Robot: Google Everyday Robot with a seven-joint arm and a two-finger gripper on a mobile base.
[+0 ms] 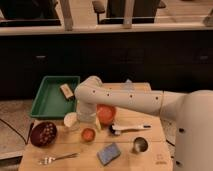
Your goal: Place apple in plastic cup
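- Currently the white arm's gripper (86, 118) hangs at 12 o'clock of the small clear plastic cup (88, 141); clenched or released, I cannot tell.
- Small round orange-red apple (88, 134) sits inside that cup's pale rim.
- Larger orange bowl (106, 114) lies at 2 o'clock of the cup, opaque white cup (70, 120) at 10 o'clock.

One view only. I look down from high and fairly near across the wooden table (65, 145) toward dark cabinets (150, 55). The gripper (86, 120) hangs low, left of centre.
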